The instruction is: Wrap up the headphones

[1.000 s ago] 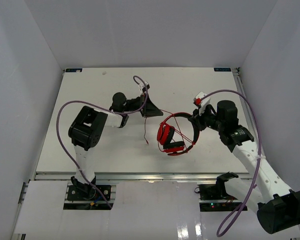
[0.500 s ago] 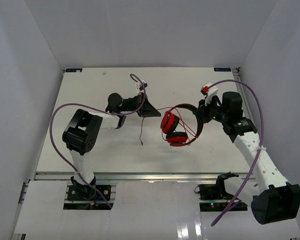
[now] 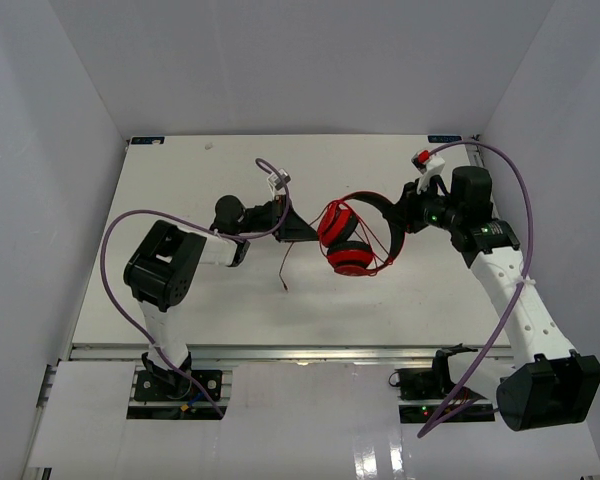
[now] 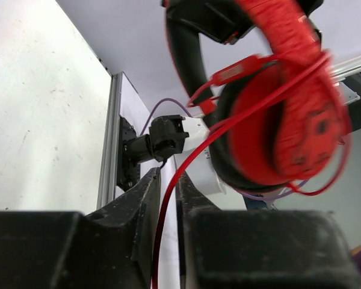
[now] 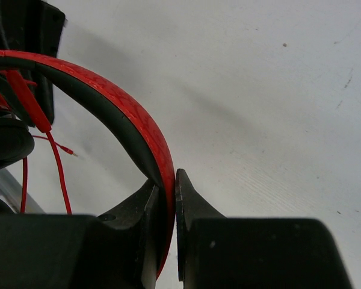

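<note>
The red headphones (image 3: 346,240) hang above the table's middle, with the thin red cord (image 3: 286,266) wound over the ear cups. My right gripper (image 3: 398,214) is shut on the red and black headband (image 5: 132,123), as the right wrist view shows (image 5: 168,178). My left gripper (image 3: 302,231) sits just left of the headphones, slightly open around the cord (image 4: 163,223), which runs up between its fingers (image 4: 167,179) to the ear cup (image 4: 289,120). The cord's loose end with the small plug (image 3: 282,290) dangles below the left gripper.
Thick purple robot cables (image 3: 115,255) loop off both arms, the right one (image 3: 515,215) near the table's right edge. White walls close in the table (image 3: 180,180) on three sides. An aluminium rail (image 3: 280,350) runs along the near edge.
My right gripper has carried the headphones farther back and a little higher. My left gripper has shifted slightly, opening a little around the cord. The dangling end has swung little.
</note>
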